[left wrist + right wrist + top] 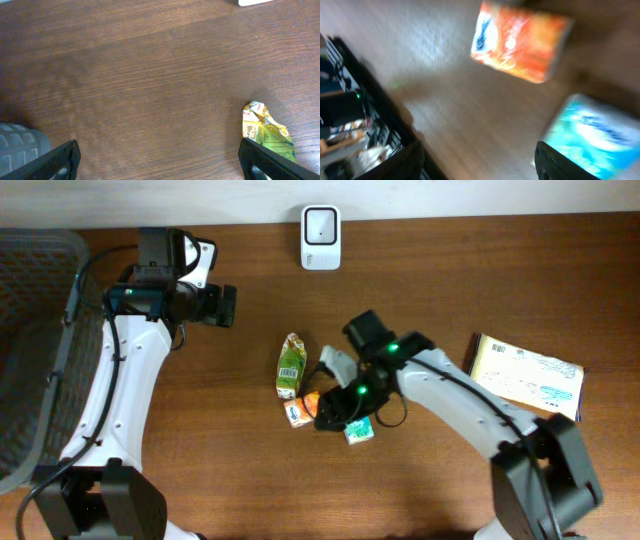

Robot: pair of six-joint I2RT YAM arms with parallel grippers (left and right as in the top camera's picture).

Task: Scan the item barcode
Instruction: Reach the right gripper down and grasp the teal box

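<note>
Overhead, dark wood table [470,270], white scanner [321,237] at far edge, left gripper [229,306] wide, right gripper [480,161] parted.

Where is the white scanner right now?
In the overhead view the white scanner sits at top centre, on the wooden table by its back edge, some way beyond the green snack packet.
</note>
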